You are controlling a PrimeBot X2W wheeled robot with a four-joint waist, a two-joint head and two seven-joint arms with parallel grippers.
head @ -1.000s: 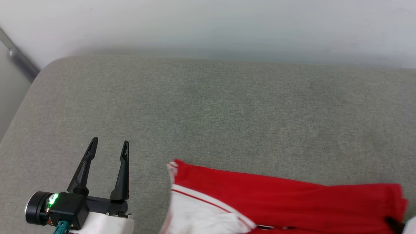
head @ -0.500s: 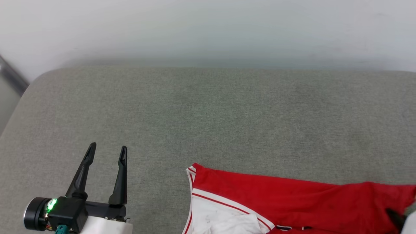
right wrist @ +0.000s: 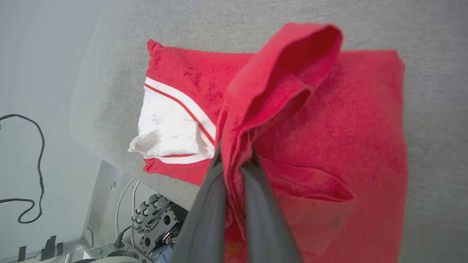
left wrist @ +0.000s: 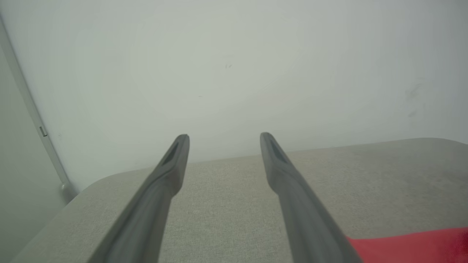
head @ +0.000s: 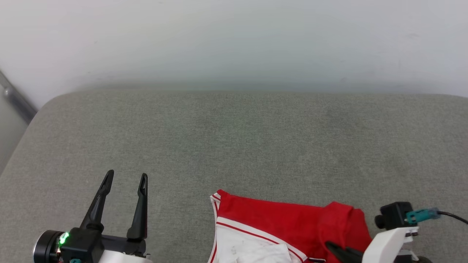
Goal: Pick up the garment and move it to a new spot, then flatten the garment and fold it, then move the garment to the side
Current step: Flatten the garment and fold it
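The garment (head: pixel 278 223), a bright red shirt with a white sleeve (right wrist: pixel 172 128) and red-and-white trim, lies on the grey cushion (head: pixel 234 146) near its front edge. My right gripper (right wrist: pixel 234 159) is shut on a lifted fold of the garment's red fabric, which arches up over the flat part below. In the head view my right gripper (head: pixel 338 249) sits at the garment's right end. My left gripper (head: pixel 127 176) hovers open over bare cushion to the left of the garment, holding nothing. The left wrist view shows my left gripper (left wrist: pixel 223 138) and a strip of the garment (left wrist: pixel 413 244) at the lower right.
A pale wall (head: pixel 234 44) rises right behind the cushion's far edge. A grey metal rail (head: pixel 16 102) runs at the far left. Below the cushion's front edge are the robot's base (right wrist: pixel 153 219) and loose cables (right wrist: pixel 25 171).
My right gripper has come into the head view and carried the garment's right end leftward, raising it into a fold. The camera has shifted a little. The left gripper stays open.
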